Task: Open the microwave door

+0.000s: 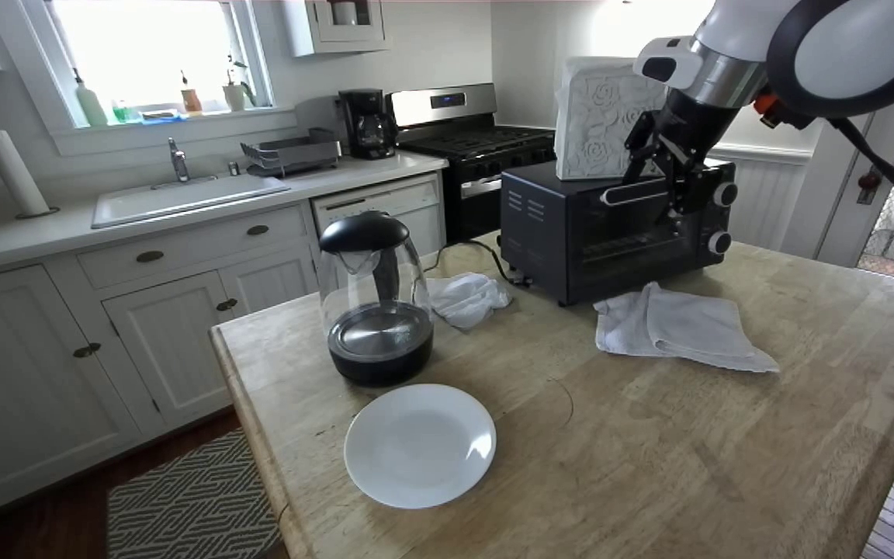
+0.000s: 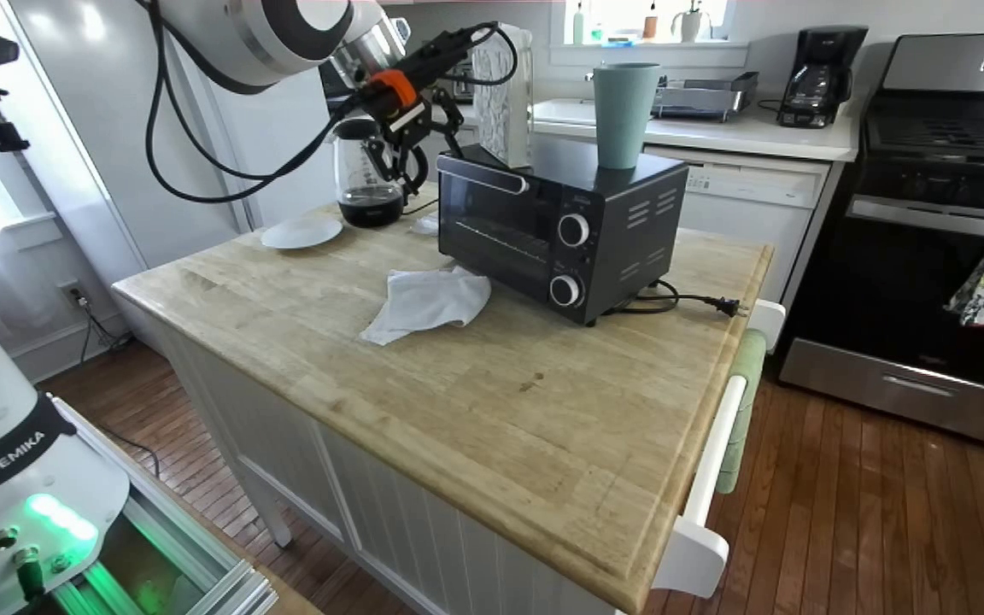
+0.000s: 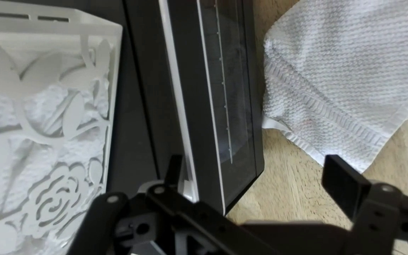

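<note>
1. In an exterior view, the microwave [image 1: 594,241] stands on the table [image 1: 540,404], with the gripper [image 1: 653,198] at its front. The reach to the work area appears essentially done.

2. In an exterior view, the door [image 2: 492,224] is closed, lying flat against the microwave's front, its handle [image 2: 489,176] running along the top edge. The opening itself is judged not yet begun.

3. In the wrist view, the fingers [image 3: 347,187] stand wide apart, clamped on nothing. One lies just beside the handle, the other over the table; whether the nearer touches the handle cannot be told. Apparently left to do: grip or hook the handle, then draw the door outward and, probably, down.
</note>
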Available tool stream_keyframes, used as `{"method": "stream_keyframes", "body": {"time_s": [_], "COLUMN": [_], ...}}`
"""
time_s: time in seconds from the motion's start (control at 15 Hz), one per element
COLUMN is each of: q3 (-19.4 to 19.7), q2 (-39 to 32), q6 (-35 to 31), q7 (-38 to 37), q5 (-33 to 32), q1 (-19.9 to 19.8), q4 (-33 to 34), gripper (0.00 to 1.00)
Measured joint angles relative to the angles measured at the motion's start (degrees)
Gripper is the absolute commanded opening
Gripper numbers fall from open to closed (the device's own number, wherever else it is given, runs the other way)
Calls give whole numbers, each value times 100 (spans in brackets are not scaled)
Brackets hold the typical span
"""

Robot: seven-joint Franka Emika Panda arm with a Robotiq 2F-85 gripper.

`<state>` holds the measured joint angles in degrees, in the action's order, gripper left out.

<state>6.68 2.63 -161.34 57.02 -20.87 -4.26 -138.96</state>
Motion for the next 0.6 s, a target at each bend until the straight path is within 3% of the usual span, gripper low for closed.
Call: {"method": "stream_keyframes", "body": {"time_s": [0.33, 0.6], "q3": [13, -21], "q2": [-52, -10], "q6": [188, 1304], "q7": [-7, -80], "q5": [-106, -103], "q1": [-81, -74], "q4": [20, 132], "gripper": [100, 100]}}
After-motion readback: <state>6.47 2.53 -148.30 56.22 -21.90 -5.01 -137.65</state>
